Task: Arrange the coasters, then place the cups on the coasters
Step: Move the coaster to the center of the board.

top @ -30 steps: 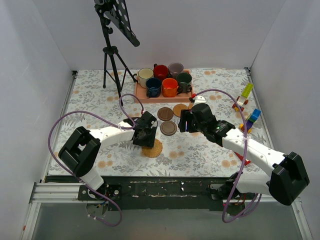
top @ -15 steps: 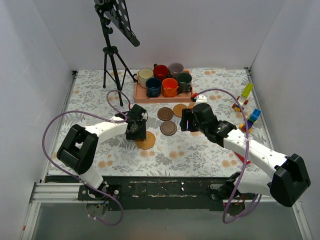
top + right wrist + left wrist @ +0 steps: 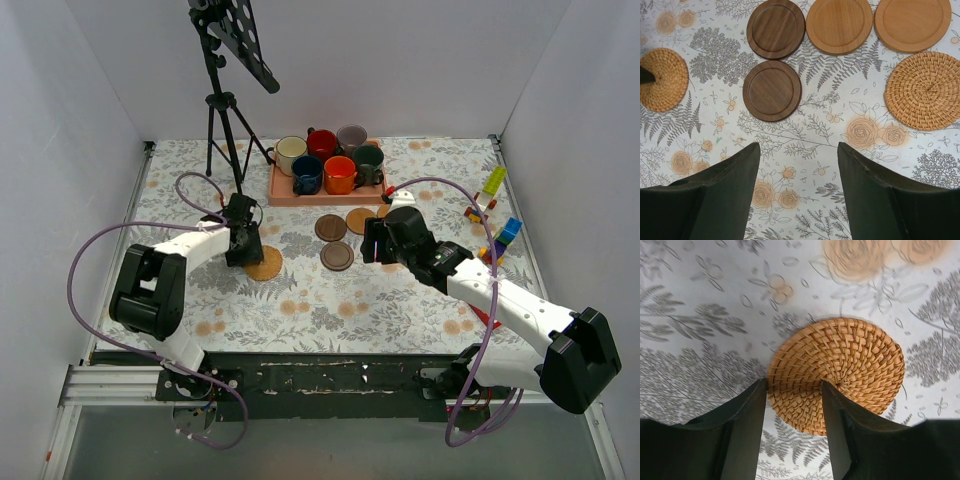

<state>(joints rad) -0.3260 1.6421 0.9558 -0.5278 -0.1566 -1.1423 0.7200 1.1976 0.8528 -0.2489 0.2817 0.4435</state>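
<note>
The left fingers (image 3: 740, 430), half-parted, straddle the woven coaster's (image 3: 840, 370) near rim; keeping it flat on the surface (image 3: 690, 315) looks key. The right fingers (image 3: 725, 190) gape open.

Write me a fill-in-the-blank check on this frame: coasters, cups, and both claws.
1. The left claw has its fingertips on a ____ coaster, not a smooth wooden one.
2. The right wrist view shows ____ dark brown coasters, one right next to the other.
3. All six cups stand on the ____ tray.
4. The right claw holds nothing; its jaws stand ____.

Missing words: woven; two; pink; open.
</note>
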